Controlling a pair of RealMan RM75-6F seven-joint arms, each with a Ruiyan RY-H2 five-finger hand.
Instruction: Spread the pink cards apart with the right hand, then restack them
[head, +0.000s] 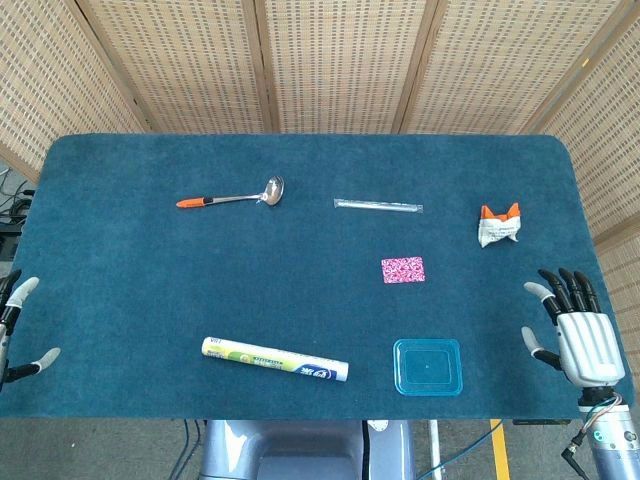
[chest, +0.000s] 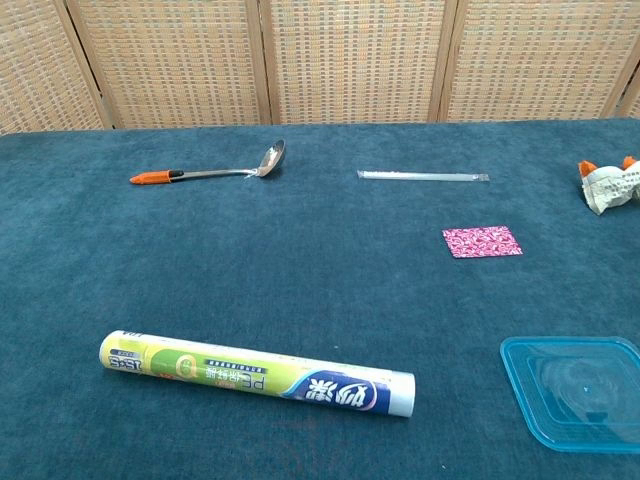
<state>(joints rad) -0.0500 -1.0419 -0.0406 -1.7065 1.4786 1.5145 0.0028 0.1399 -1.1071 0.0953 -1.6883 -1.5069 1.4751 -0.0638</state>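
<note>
The pink cards (head: 403, 269) lie in one neat stack, flat on the blue table cloth, right of centre; the chest view shows the pink cards (chest: 482, 241) too. My right hand (head: 577, 333) hovers at the table's right front corner, well to the right of the stack, fingers spread and holding nothing. At the left front edge my left hand (head: 14, 330) shows only in part, fingers apart and empty. Neither hand appears in the chest view.
A blue plastic lid (head: 428, 367) lies in front of the cards. A green-and-white tube (head: 275, 359) rests at front centre. Farther back are a ladle (head: 232, 198), a wrapped straw (head: 378, 205) and a crumpled packet (head: 498, 226).
</note>
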